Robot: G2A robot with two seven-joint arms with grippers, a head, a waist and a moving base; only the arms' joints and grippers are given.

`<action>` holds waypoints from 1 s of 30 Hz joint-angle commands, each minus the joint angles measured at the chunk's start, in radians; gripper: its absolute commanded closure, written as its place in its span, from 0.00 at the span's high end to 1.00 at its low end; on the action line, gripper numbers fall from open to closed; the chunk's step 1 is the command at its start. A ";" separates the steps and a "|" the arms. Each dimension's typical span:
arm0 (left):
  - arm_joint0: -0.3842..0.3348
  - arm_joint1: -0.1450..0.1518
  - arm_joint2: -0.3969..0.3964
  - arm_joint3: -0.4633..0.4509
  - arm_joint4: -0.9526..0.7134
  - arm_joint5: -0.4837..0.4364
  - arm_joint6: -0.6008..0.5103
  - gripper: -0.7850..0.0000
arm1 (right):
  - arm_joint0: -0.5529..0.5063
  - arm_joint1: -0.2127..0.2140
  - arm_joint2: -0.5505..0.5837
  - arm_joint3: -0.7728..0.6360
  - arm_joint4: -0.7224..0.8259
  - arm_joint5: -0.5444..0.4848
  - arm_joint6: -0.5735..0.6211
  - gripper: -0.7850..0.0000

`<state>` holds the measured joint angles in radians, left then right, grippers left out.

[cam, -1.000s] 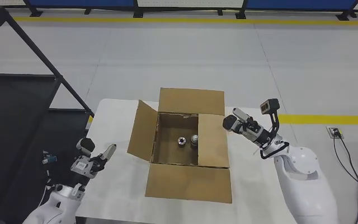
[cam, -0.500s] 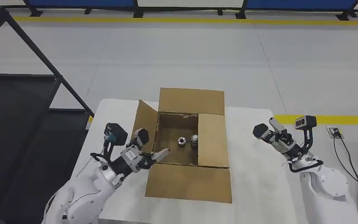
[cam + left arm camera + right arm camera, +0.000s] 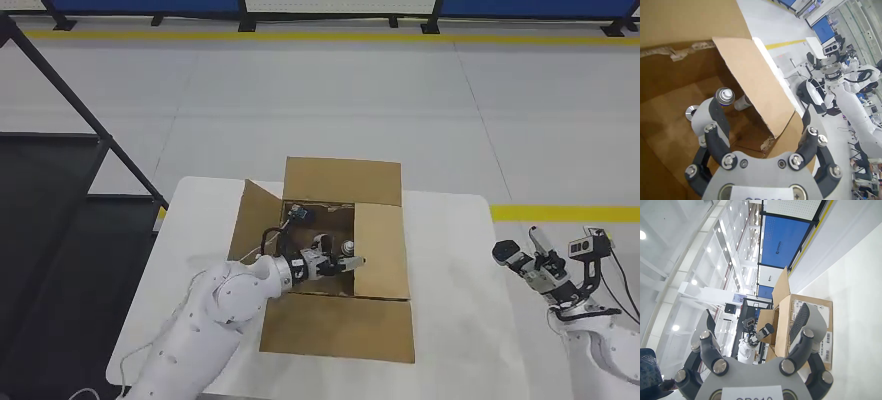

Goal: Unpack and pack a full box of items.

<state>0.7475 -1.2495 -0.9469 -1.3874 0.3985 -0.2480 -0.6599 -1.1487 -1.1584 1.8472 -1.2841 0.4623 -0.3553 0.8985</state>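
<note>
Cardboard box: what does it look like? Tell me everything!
The brown cardboard box sits open on the white table. Three flaps are spread outward, the right one leans inward over part of the opening, and the edges are torn in places. One outer face carries printed labels. Inside, a spray can stands upright. The left end effector hangs open over its inside.

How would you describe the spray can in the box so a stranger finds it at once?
Look into the open cardboard box in the middle of the table. On its floor stands a spray can. Unlike the round silver-topped piece and the white tube beside it, it has a blue body and white nozzle.
</note>
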 commanded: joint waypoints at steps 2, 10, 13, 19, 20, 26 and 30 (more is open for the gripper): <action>-0.038 -0.018 0.043 0.079 -0.050 -0.018 -0.019 1.00 | 0.015 0.004 -0.004 0.019 0.002 0.003 0.004 1.00; -0.092 -0.054 0.115 0.179 -0.131 -0.093 -0.036 1.00 | 0.032 0.012 -0.012 0.038 0.001 0.002 -0.005 1.00; -0.103 -0.062 0.125 0.192 -0.151 -0.126 -0.040 1.00 | 0.028 0.016 -0.009 0.042 0.007 0.001 -0.008 1.00; -0.099 -0.066 0.122 0.146 -0.153 -0.159 -0.021 1.00 | 0.013 0.021 -0.002 0.046 0.026 -0.004 -0.019 1.00; -0.093 -0.065 0.120 0.129 -0.151 -0.164 -0.022 1.00 | 0.010 0.022 0.001 0.048 0.032 -0.003 -0.023 1.00; -0.038 -0.058 0.104 -0.001 -0.100 -0.200 0.034 1.00 | -0.008 0.027 0.025 0.064 0.061 0.012 -0.075 1.00; 0.008 -0.055 0.100 -0.088 -0.003 -0.198 0.117 1.00 | -0.032 0.030 0.045 0.073 0.087 0.001 -0.080 1.00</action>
<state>0.7439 -1.3046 -0.8479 -1.4543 0.3637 -0.4498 -0.5680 -1.1743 -1.1292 1.8872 -1.2135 0.5427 -0.3502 0.8168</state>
